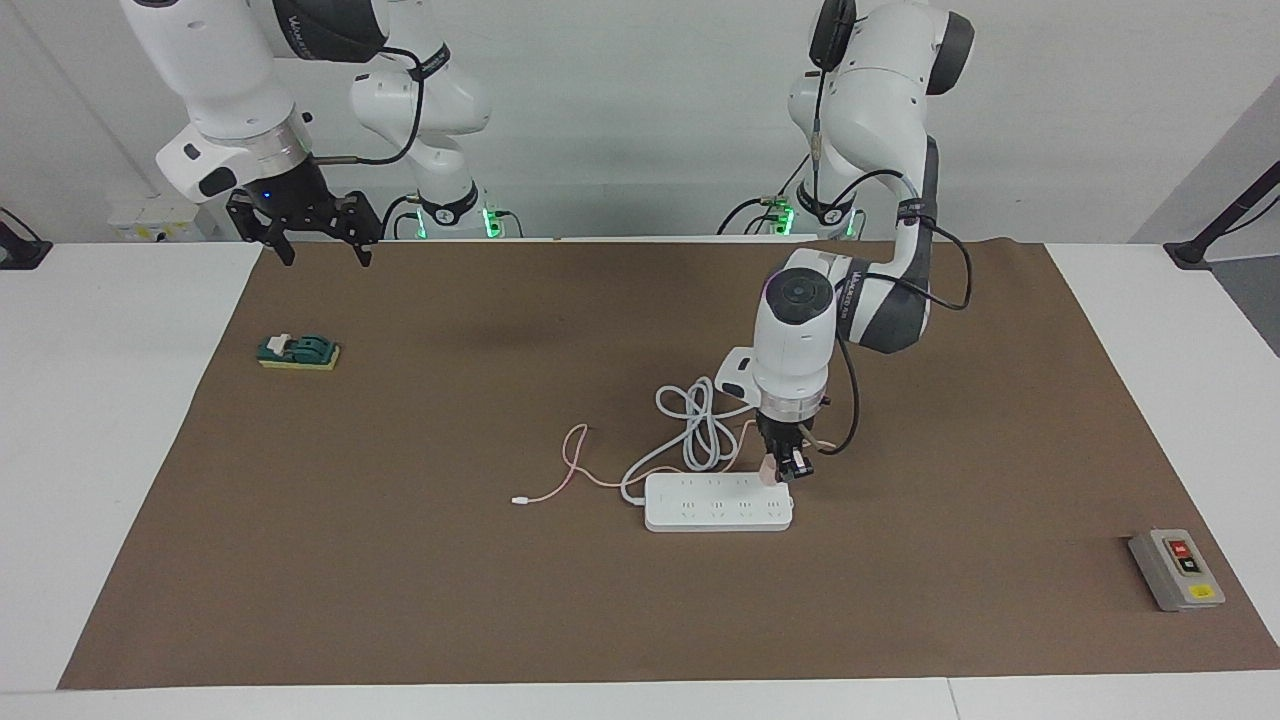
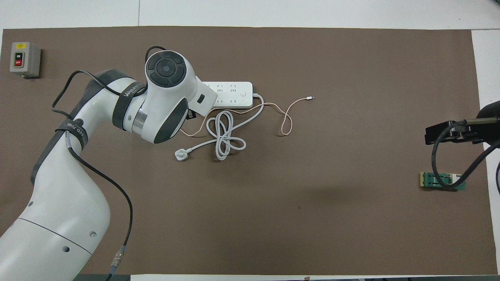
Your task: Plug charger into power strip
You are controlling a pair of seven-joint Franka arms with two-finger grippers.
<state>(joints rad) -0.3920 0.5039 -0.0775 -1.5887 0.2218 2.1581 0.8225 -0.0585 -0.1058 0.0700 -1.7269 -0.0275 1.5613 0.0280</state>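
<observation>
The white power strip (image 1: 717, 502) (image 2: 230, 95) lies mid-mat, its thick white cord (image 1: 695, 425) (image 2: 222, 134) looped on the side nearer the robots. My left gripper (image 1: 785, 466) is shut on the pale-pink charger (image 1: 768, 468), holding it just above the strip's end toward the left arm. In the overhead view the left arm's wrist covers the charger's cube and that end of the strip. The charger's thin pink cable (image 1: 570, 470) (image 2: 287, 117) trails across the mat to a white tip (image 1: 519, 500) (image 2: 310, 97). My right gripper (image 1: 318, 250) waits open, raised over the mat's edge at the right arm's end.
A grey box with red and yellow buttons (image 1: 1177, 568) (image 2: 24, 59) sits near the mat's corner at the left arm's end. A green and yellow block (image 1: 298, 352) (image 2: 441, 180) lies at the right arm's end. The white three-pin plug (image 2: 181, 155) rests nearer the robots than the strip.
</observation>
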